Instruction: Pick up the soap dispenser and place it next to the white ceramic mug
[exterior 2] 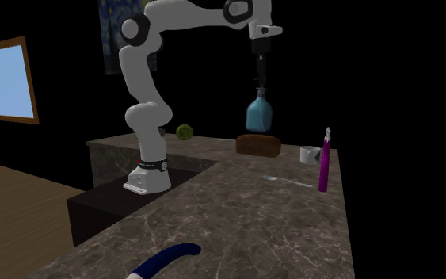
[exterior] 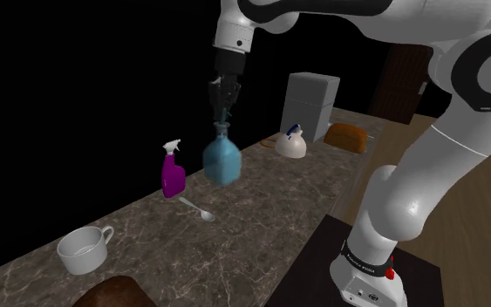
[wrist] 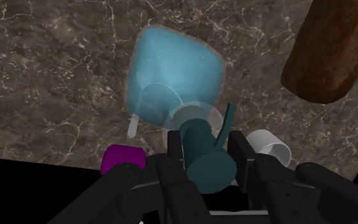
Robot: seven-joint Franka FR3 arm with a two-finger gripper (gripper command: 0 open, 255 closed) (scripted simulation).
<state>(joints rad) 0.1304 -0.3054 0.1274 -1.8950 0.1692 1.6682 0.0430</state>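
- Firmly clamped, the gripper (exterior: 224,108) holds the blue soap dispenser (exterior: 221,161) by its pump — hanging above the counter (exterior: 261,227).
- White mug (exterior: 84,249) stands well apart on it.

The bench (exterior: 261,228) I work over is dark brown stone veined with white, and in the second exterior view it bends into an L. At the bench's far end in the shoulder view stands a white cabinet (exterior: 311,103), with a dark wooden panel (exterior: 404,77) past it. In the second exterior view a plank floor (exterior 2: 19,202) lies left of the bench. Above the floor is a wood-framed window (exterior 2: 9,81) showing pale blue. Behind the bench hangs a blue patterned picture (exterior 2: 108,40). Around the bench I see a black area.
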